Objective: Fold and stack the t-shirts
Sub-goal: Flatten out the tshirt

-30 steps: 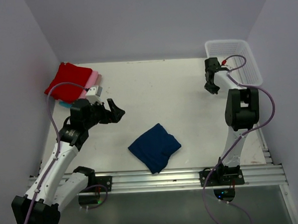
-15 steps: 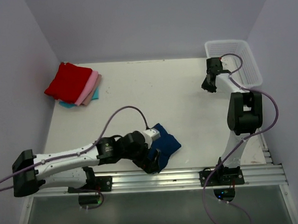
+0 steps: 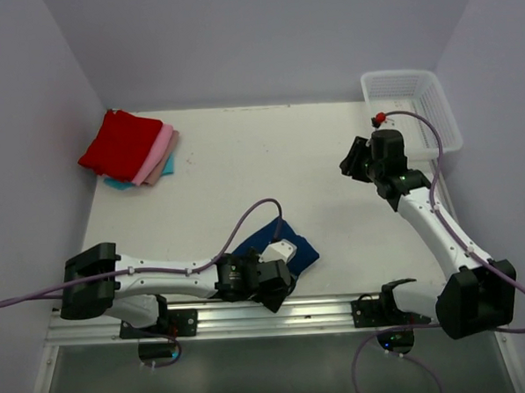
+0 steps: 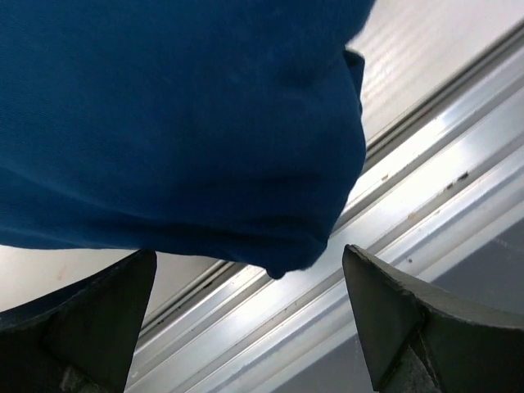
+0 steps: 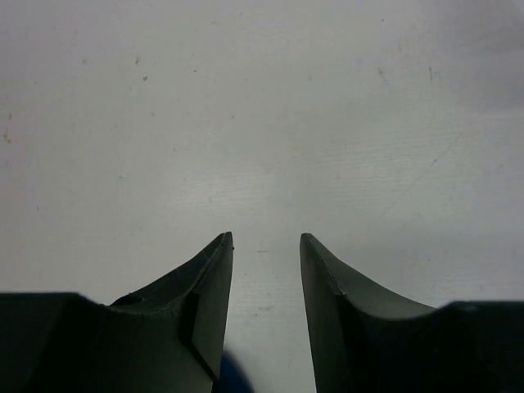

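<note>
Left tool (image 4: 254, 327) spread wide, nothing between fingers; set low at near corner of navy t-shirt (image 4: 164, 123), lower centre of overhead frame, likely lined up to pinch that folded edge; right tool (image 5: 266, 278) partly apart, empty, over bare worktop (image 5: 262, 98), right of centre; red t-shirt (image 3: 123, 142) tops folded pile (image 3: 159, 158), upper left; navy chest print hidden; overhead, left tool mostly masked by own wrist.

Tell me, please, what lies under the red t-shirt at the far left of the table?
Under the red t-shirt, a pink t-shirt shows along its right edge, and a teal t-shirt peeks out at the bottom. The rest of both is covered.
</note>
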Robot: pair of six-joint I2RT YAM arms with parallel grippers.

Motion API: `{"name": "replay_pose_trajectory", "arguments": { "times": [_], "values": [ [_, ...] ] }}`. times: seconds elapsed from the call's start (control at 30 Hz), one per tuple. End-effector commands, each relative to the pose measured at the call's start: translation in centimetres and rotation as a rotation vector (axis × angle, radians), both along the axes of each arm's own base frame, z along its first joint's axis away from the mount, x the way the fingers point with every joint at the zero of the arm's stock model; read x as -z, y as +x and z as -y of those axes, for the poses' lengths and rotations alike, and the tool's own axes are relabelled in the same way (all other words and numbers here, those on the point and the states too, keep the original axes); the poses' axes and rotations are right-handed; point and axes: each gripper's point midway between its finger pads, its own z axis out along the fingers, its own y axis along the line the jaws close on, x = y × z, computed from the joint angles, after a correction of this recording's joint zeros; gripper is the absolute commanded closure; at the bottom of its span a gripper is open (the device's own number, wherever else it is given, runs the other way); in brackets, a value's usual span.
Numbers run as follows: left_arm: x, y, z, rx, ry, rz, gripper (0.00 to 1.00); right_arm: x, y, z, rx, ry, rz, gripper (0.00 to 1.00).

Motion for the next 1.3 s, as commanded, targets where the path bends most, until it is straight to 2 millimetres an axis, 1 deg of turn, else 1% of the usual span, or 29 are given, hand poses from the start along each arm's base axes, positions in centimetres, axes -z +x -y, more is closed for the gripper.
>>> {"name": "replay_pose_trajectory", "arguments": {
  "times": [0.0, 0.13, 0.23, 0.33, 0.37, 0.43, 0.47, 0.5, 0.53, 0.57, 0.6, 0.63, 0.67, 0.7, 0.73, 0.77, 0.8, 0.83, 0.87, 0.93, 0.97, 1.0, 1.07, 1.1, 1.13, 1.17, 1.2, 1.23, 1.27],
  "values": [
    [-2.2, 2.3, 1.1, -0.089, -0.048, 0.125, 0.0, -0.1, -1.2, 0.1, -0.043, -0.014, 0.016, 0.58],
    [-1.7, 2.1, 2.0, -0.063, -0.063, 0.116, 0.01, -0.2, -2.0, 0.3, -0.045, -0.019, 0.009, 0.61],
    [-0.7, 1.8, 2.1, -0.058, -0.049, 0.1, 0.06, -0.2, -2.4, 0.4, -0.045, -0.02, 0.003, 0.64],
    [-0.3, 1.8, 2.0, -0.064, -0.055, 0.1, 0.17, -0.2, -2.8, 0.4, -0.044, -0.02, 0.006, 0.66],
    [-0.2, 1.8, 1.9, -0.066, -0.056, 0.103, 0.3, -0.1, -3.1, 0.5, -0.046, -0.021, -0.002, 0.68],
    [-0.4, 1.9, 1.8, -0.07, -0.06, 0.108, 0.46, -0.1, -3.4, 0.5, -0.046, -0.021, -0.003, 0.69],
    [-0.7, 2.1, 1.7, -0.073, -0.063, 0.119, 0.64, -0.2, -3.6, 0.6, -0.046, -0.021, -0.003, 0.71],
    [-1.0, 2.2, 1.8, -0.078, -0.072, 0.124, 0.72, -0.2, -3.8, 0.6, -0.046, -0.021, -0.002, 0.72],
    [-1.4, 2.4, 1.8, -0.084, -0.077, 0.137, 0.87, 0.1, -4.2, 0.4, -0.057, -0.012, -0.012, 0.74],
    [-2.2, 2.6, 1.9, -0.091, -0.09, 0.148, 0.95, 0.1, -4.6, 0.3, -0.067, -0.008, -0.018, 0.74],
    [-2.8, 2.8, 1.9, -0.097, -0.095, 0.159, 1.0, -0.2, -5.0, 0.1, -0.078, 0.001, -0.01, 0.75],
    [-3.4, 3.1, 1.9, -0.105, -0.102, 0.173, 1.0, -0.1, -5.4, 0.0, -0.087, 0.007, -0.014, 0.75],
    [-4.9, 3.7, 1.8, -0.122, -0.113, 0.205, 1.0, 0.1, -5.9, -0.1, -0.094, 0.011, -0.022, 0.76],
    [-5.7, 4.0, 1.7, -0.13, -0.117, 0.225, 1.0, 0.2, -6.2, -0.2, -0.101, 0.019, -0.024, 0.77],
    [-6.6, 4.4, 1.7, -0.137, -0.124, 0.246, 1.0, 0.3, -7.1, -0.7, -0.129, 0.044, -0.028, 0.79],
    [-8.7, 5.3, 1.4, -0.159, -0.132, 0.299, 1.0, 0.5, -7.6, -1.0, -0.148, 0.058, -0.037, 0.79],
    [-9.9, 5.8, 1.2, -0.172, -0.139, 0.33, 1.0, 0.7, -8.1, -1.5, -0.172, 0.081, -0.045, 0.8],
    [-12.3, 6.9, 1.2, -0.207, -0.163, 0.393, 1.0, 1.3, -9.1, -2.2, -0.21, 0.11, -0.063, 0.81],
    [-13.7, 7.3, 0.5, -0.213, -0.16, 0.428, 1.0, 1.8, -9.8, -2.4, -0.222, 0.124, -0.084, 0.81],
    [-16.3, 8.7, 0.0, -0.248, -0.182, 0.492, 1.0, 3.0, -11.1, -2.8, -0.25, 0.145, -0.109, 0.82],
    [-17.3, 9.2, -0.4, -0.244, -0.186, 0.515, 1.0, 3.0, -11.7, -3.6, -0.291, 0.18, -0.112, 0.82],
    [-17.8, 9.8, -0.7, -0.254, -0.193, 0.527, 1.0, 3.4, -12.2, -4.0, -0.317, 0.2, -0.125, 0.82],
    [-18.6, 12.0, -1.8, -0.293, -0.194, 0.559, 1.0, 3.9, -13.8, -5.4, -0.403, 0.259, -0.165, 0.83],
    [-18.7, 13.5, -2.8, -0.336, -0.188, 0.575, 1.0, 4.2, -14.2, -5.5, -0.409, 0.261, -0.181, 0.83],
    [-18.1, 14.1, -3.6, -0.346, -0.173, 0.585, 1.0, 4.5, -14.7, -5.8, -0.426, 0.262, -0.192, 0.83],
    [-18.6, 14.9, -3.6, -0.351, -0.191, 0.605, 1.0, 4.3, -15.1, -5.9, -0.448, 0.262, -0.18, 0.83],
    [-18.5, 15.5, -4.1, -0.365, -0.189, 0.612, 1.0, 4.2, -15.4, -6.1, -0.461, 0.269, -0.179, 0.82],
    [-18.2, 16.7, -4.7, -0.392, -0.183, 0.622, 1.0, 4.2, -15.8, -6.4, -0.482, 0.278, -0.18, 0.81],
    [-17.9, 18.0, -5.5, -0.418, -0.171, 0.63, 1.0, 3.5, -16.4, -6.9, -0.519, 0.306, -0.173, 0.8]
  ]
}}
